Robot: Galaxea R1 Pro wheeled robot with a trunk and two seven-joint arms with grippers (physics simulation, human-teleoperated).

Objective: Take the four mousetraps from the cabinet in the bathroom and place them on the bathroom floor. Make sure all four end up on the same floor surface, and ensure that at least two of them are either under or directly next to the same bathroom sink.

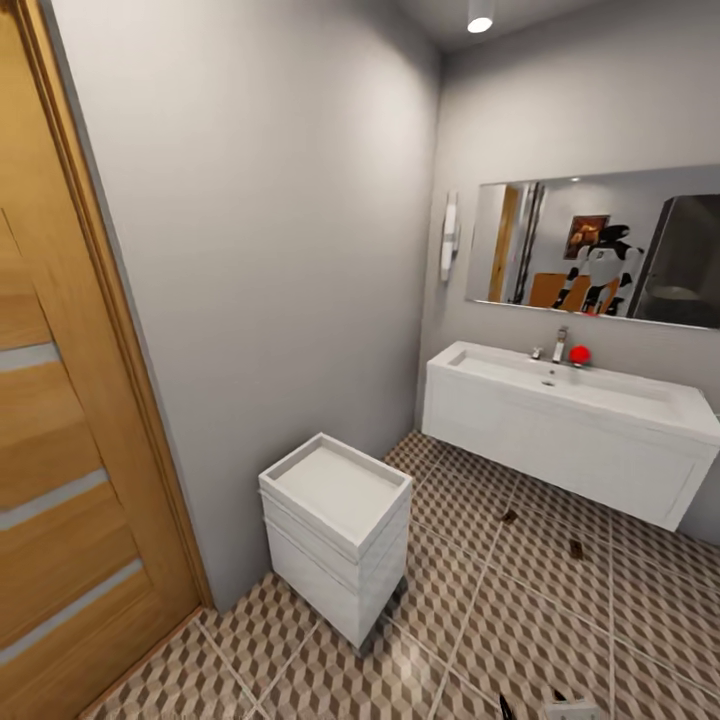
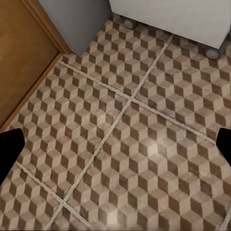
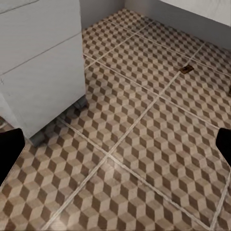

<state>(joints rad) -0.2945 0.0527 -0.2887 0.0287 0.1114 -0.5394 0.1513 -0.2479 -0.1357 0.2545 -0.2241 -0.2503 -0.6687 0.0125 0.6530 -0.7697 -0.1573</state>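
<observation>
Mousetraps (image 1: 575,548) on cube-patterned bathroom floor (image 1: 520,640) before white sink (image 1: 560,385), both claws spread wide, empty.

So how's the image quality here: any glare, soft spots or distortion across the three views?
Head view: wide-angle bend along the door edge, a bright ceiling light, mirror reflections clear, and the two mousetraps under the sink tiny but discernible. Left wrist view: a pale sheen on the bathroom floor. Right wrist view: soft overall, one mousetrap blurry.
</observation>
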